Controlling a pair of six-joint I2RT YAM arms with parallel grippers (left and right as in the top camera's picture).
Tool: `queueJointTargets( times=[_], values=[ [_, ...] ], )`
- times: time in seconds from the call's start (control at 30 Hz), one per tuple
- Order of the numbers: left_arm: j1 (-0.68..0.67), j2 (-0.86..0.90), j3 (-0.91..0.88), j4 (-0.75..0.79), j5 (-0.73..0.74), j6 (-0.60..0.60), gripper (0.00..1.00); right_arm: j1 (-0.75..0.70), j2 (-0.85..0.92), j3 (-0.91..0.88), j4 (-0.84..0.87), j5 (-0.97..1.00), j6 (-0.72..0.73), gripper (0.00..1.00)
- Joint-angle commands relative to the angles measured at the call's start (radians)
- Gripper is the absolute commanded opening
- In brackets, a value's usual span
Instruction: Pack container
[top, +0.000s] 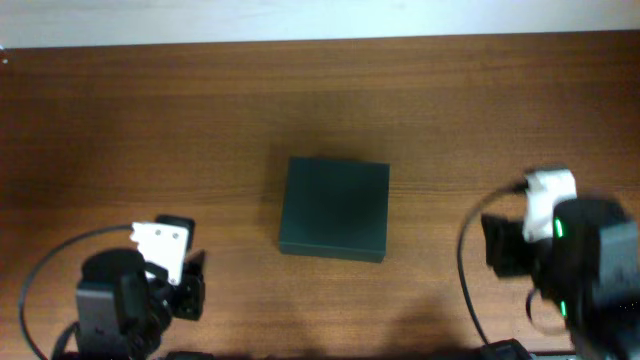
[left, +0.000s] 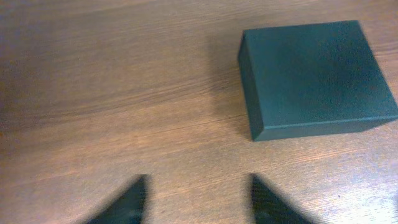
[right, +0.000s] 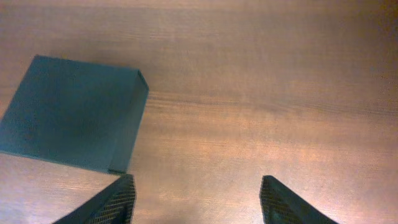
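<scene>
The container (top: 334, 208) is a dark green-black box, lid shut, standing in the middle of the wooden table. It shows at the upper right of the left wrist view (left: 314, 78) and at the left of the right wrist view (right: 71, 118). My left gripper (left: 198, 202) is open and empty, high above the front left of the table (top: 185, 285), well apart from the box. My right gripper (right: 196, 202) is open and empty, at the front right (top: 505, 245), to the right of the box.
The wooden table (top: 150, 130) stretches round the box. A pale wall strip (top: 300, 18) runs along the far edge. Black cables (top: 465, 270) loop beside each arm near the front edge.
</scene>
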Motion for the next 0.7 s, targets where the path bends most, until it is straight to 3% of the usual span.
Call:
queueJointTargets(
  times=[0.0,0.07,0.1,0.23,0.67],
  values=[
    [-0.020,-0.081,-0.063,0.023,0.009,0.010,1.00,-0.006,-0.201,-0.176,-0.012,0.040,0.143,0.71],
    [-0.020,-0.090,-0.063,0.018,0.005,0.011,0.99,-0.006,-0.275,-0.238,-0.014,0.039,0.152,0.87],
    [-0.020,-0.090,-0.063,0.014,0.005,0.011,0.99,-0.006,-0.313,-0.264,0.004,0.036,0.153,0.99],
    [-0.020,-0.090,-0.063,0.011,0.013,0.010,0.99,-0.006,-0.388,-0.283,0.032,0.089,0.151,0.99],
    [-0.020,-0.090,-0.063,0.011,0.012,0.010,0.99,-0.006,-0.387,-0.283,0.021,0.089,0.151,0.99]
  ],
)
